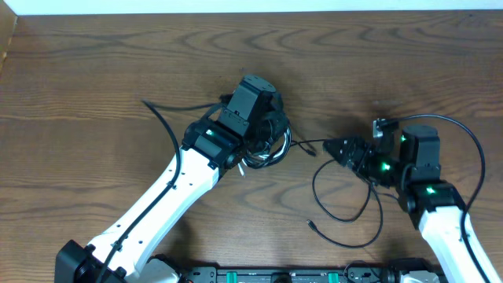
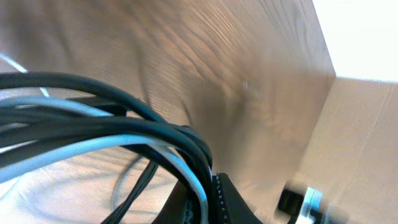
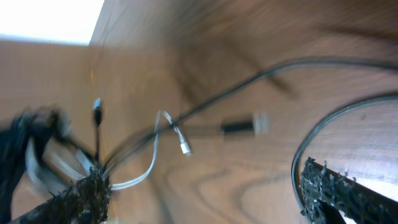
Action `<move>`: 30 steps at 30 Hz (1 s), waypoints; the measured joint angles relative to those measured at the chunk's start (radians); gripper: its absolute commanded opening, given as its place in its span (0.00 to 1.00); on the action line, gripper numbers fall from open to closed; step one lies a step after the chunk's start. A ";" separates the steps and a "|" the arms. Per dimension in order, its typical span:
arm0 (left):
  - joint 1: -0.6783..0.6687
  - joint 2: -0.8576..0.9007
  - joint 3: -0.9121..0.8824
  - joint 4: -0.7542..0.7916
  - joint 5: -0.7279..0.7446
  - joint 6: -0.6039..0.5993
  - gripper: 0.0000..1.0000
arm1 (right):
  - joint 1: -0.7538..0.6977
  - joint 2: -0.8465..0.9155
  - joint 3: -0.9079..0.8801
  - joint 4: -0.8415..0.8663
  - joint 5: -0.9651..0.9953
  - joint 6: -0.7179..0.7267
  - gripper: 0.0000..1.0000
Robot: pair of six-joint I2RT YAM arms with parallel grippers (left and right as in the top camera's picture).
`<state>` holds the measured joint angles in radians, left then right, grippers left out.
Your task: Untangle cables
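Observation:
The cables (image 1: 267, 141) form a bunch of black and white loops near the table's middle. My left gripper (image 1: 263, 130) is shut on this bunch. In the left wrist view the black and white strands (image 2: 124, 134) run down between the dark fingers (image 2: 233, 202). One black cable (image 1: 346, 200) trails right from the bunch in a wide loop and ends in a small plug (image 1: 311, 224). My right gripper (image 1: 339, 149) stands open beside that strand, nothing between its fingers. The right wrist view shows a white plug end (image 3: 185, 147) and a black plug (image 3: 242, 126) hanging in the air ahead of the open gripper (image 3: 205, 193).
The brown wooden table (image 1: 94, 71) ends at a white strip along the far edge. A thicker black wire (image 1: 165, 122) arcs from the left arm, another (image 1: 468, 137) over the right arm. The arms' base rail (image 1: 275, 275) lies at the near edge.

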<state>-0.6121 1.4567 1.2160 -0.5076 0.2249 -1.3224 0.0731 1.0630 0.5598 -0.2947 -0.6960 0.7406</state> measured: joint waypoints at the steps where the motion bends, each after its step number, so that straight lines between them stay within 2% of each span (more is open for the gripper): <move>1: 0.000 0.000 0.000 -0.003 -0.006 -0.051 0.12 | 0.000 -0.021 0.000 -0.022 -0.015 -0.021 0.96; 5: 0.000 0.000 0.000 -0.006 -0.024 -0.305 0.11 | 0.019 -0.085 0.000 -0.087 -0.056 -0.074 0.91; 8: 0.000 0.000 0.000 -0.006 -0.029 -0.435 0.10 | 0.063 -0.097 0.000 -0.084 -0.069 -0.102 0.90; 16: -0.004 0.000 0.000 -0.006 0.002 -0.565 0.08 | 0.220 -0.067 0.000 0.078 -0.028 -0.142 0.87; 19: -0.005 0.000 0.000 -0.006 0.023 -0.595 0.08 | 0.258 -0.039 0.000 0.151 -0.018 -0.135 0.80; 20: -0.005 0.000 0.000 -0.006 0.033 -0.605 0.08 | 0.268 -0.027 0.000 0.172 -0.016 -0.128 0.77; 22: -0.005 0.000 0.000 -0.006 0.050 -0.619 0.08 | 0.285 -0.008 0.000 0.196 -0.003 -0.115 0.64; 25: -0.006 0.000 0.000 -0.006 0.082 -0.634 0.08 | 0.295 0.027 0.000 0.199 0.024 -0.088 0.25; 27: -0.006 0.000 0.000 -0.010 0.092 -0.638 0.08 | 0.296 0.045 0.000 0.203 0.035 -0.077 0.04; 29: -0.006 0.000 0.000 -0.013 0.095 -0.637 0.09 | 0.297 0.051 0.000 0.207 0.041 -0.071 0.01; 30: -0.005 0.000 0.000 -0.013 0.096 -0.631 0.30 | 0.298 0.051 0.000 0.209 0.043 -0.068 0.01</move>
<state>-0.6170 1.4567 1.2160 -0.5209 0.3206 -1.9537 0.3714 1.1137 0.5598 -0.0853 -0.6529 0.6727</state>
